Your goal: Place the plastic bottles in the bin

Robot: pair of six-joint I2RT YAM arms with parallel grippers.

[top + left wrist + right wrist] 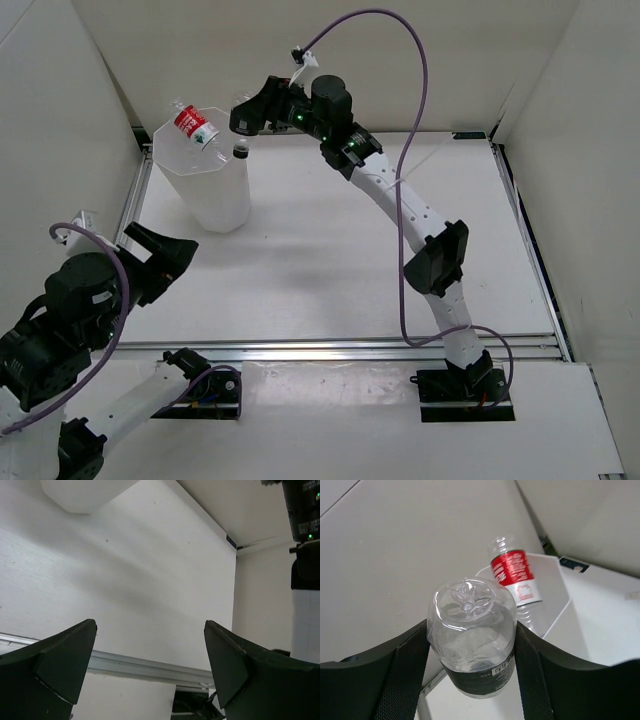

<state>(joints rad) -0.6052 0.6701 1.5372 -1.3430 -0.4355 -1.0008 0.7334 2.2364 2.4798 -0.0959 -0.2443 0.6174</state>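
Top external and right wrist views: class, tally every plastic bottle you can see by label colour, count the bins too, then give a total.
Clear plastic bottle with red label: 1
Clear plastic bottle with black label: 1
Tall white translucent plastic bin: 1
Total: 3

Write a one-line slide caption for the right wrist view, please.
Right hand holds a black-label bottle near the white bin, from which a red-label bottle sticks out.

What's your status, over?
Left gripper open, empty. Right gripper shut on black-labelled clear plastic bottle at rim of tall white translucent bin. Red-labelled bottle pokes out of bin.
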